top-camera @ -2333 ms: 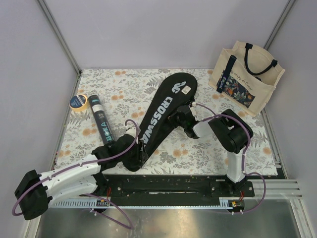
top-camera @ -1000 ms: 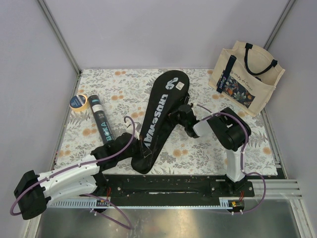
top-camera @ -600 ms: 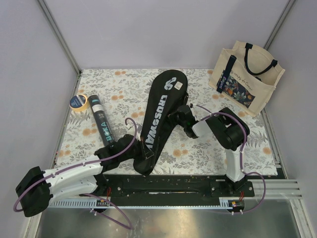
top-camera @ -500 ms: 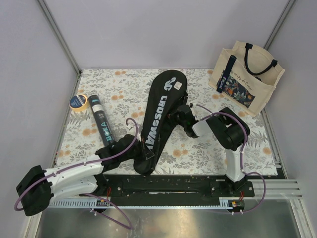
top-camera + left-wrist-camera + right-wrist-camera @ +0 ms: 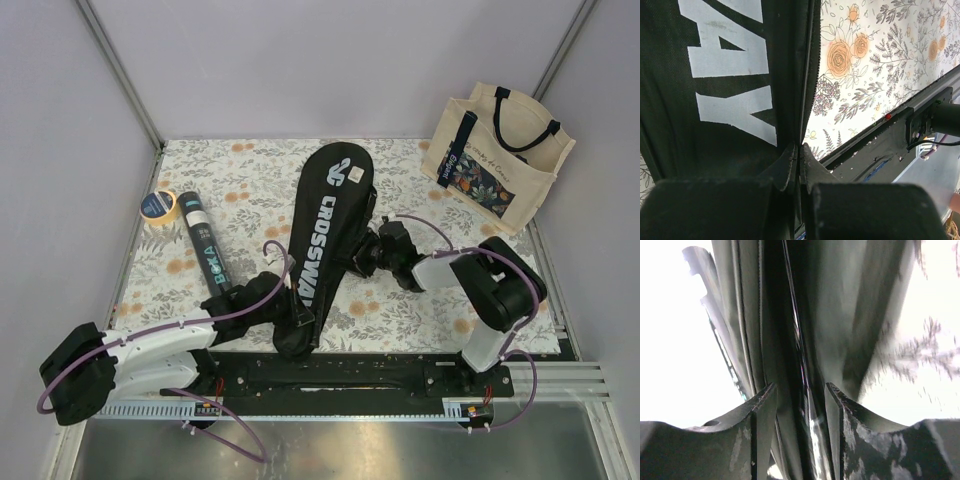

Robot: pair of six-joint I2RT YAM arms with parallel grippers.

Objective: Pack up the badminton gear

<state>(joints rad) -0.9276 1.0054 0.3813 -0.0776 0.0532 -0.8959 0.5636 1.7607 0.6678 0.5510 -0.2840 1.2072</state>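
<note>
The long black racket bag marked "CROSSWAY" lies lengthwise down the middle of the floral mat, wide end far, narrow end near. My left gripper is shut on the bag's seam at its narrow near end; in the left wrist view the fingertips of that gripper pinch the zipper edge of the bag. My right gripper sits at the bag's right edge, and its jaws stand apart around a dark glossy edge of the bag, loose of it. The black tube with teal lettering lies to the left.
A yellow-rimmed tape roll sits by the tube's far end. The cream tote bag stands at the back right corner. The black base rail runs along the near edge, close under the bag's narrow end.
The bag's narrow end has swung right and nearer with my left gripper holding it. My right gripper has opened off the bag's edge and its arm has drawn back to the right.
</note>
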